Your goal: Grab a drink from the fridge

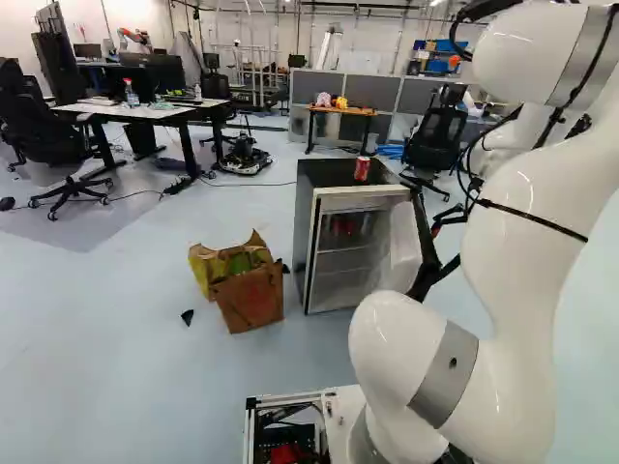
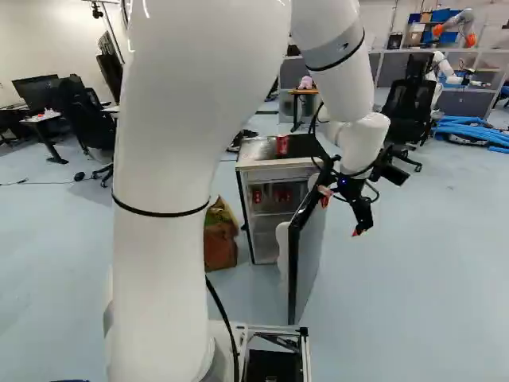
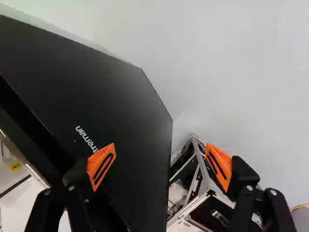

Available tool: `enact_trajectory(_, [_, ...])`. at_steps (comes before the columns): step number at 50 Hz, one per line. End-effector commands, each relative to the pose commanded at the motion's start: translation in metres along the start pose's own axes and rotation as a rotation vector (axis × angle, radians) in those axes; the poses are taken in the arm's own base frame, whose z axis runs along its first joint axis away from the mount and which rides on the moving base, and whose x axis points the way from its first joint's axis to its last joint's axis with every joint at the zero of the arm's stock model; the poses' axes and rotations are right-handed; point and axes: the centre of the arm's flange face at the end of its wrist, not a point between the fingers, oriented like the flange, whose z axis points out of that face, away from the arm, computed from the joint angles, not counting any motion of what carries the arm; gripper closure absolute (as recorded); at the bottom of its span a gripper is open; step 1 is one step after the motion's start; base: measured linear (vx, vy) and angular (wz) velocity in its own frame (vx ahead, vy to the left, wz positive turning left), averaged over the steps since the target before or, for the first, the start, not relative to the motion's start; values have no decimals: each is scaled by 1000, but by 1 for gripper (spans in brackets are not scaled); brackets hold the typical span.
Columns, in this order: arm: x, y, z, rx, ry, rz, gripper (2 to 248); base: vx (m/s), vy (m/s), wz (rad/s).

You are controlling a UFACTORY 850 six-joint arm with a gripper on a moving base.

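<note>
White arm (image 1: 513,251) bends close to me; my hand (image 2: 341,215) is wide by the open door (image 2: 308,259), and a red can (image 1: 362,169) sits on the fridge (image 1: 324,176).

The pale floor (image 1: 97,377) bears the open fridge (image 1: 307,217), a brown bag (image 1: 250,297) beside it, a black scrap (image 1: 188,316) and office chairs (image 1: 433,145).

Another robot (image 2: 456,24), desks (image 1: 132,111) with monitors (image 1: 162,72), swivel chairs (image 1: 435,143), grey partitions (image 1: 379,90) and blue hoses (image 2: 472,132) on the floor (image 1: 106,338) show a robotics lab.

bright light, soft shadows on floor (image 1: 73,227)
</note>
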Motion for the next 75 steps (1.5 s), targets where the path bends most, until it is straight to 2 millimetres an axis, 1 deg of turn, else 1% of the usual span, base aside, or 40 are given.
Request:
enact_trajectory(18, [-29,-14,1,-43,-24,-103,3,0,0,0])
enact_trajectory(44, [-68,-39,2,-114,-47,-290,3,0,0,0])
enact_trajectory(75, [-108,-73,4,-164,10,-520,3,0,0,0])
